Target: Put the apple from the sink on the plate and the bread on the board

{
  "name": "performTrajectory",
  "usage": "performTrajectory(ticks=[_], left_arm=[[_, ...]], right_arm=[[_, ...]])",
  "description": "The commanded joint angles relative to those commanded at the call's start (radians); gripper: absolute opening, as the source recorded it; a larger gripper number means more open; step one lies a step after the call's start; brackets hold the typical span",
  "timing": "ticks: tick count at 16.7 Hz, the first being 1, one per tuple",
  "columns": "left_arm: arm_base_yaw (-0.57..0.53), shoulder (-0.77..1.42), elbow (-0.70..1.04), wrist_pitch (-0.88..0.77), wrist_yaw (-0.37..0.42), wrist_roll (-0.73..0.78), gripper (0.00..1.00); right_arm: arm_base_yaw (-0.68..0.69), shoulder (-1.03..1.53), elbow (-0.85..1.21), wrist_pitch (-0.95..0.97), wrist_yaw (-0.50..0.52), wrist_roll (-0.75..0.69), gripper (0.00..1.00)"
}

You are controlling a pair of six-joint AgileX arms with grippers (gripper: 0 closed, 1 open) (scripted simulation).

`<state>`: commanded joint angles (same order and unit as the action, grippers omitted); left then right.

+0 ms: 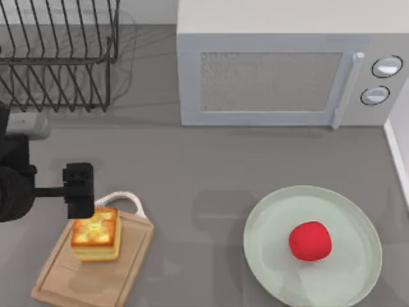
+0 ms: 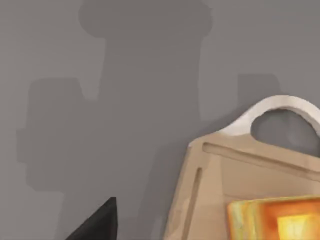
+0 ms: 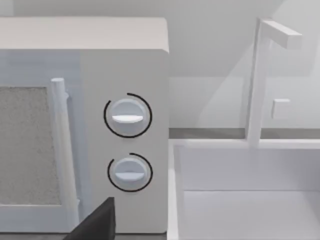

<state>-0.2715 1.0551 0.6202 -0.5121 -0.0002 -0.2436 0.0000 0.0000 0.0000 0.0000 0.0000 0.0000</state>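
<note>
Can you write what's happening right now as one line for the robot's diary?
apple: on plate | bread: on board | left gripper: above board's handle end, holding nothing

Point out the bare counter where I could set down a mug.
The widest bare patch lies between the board and the plate, in front of the microwave. A narrower strip runs between the rack and the board, but the left gripper hangs there above the bread. The apple takes the plate's middle.
</note>
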Motion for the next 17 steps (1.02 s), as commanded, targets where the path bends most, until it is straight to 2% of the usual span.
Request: performTrajectory(ticks=[7, 10, 13, 17], left_arm=[[0.160, -0.669, -0.397, 0.284, 0.006, 0.139, 1.00], [0.219, -0.891, -0.523, 0.400, 0.004, 0.193, 1.00], [0.260, -1.021, -0.601, 0.485, 0.001, 0.231, 1.00], [0.272, -1.055, -0.620, 0.512, 0.000, 0.244, 1.00]], right_arm=[[0.000, 0.000, 0.000, 0.000, 0.000, 0.000, 1.00], [0.000, 0.000, 0.000, 0.000, 0.000, 0.000, 1.00], [0.000, 0.000, 0.000, 0.000, 0.000, 0.000, 1.00], [0.000, 0.000, 0.000, 0.000, 0.000, 0.000, 1.00]])
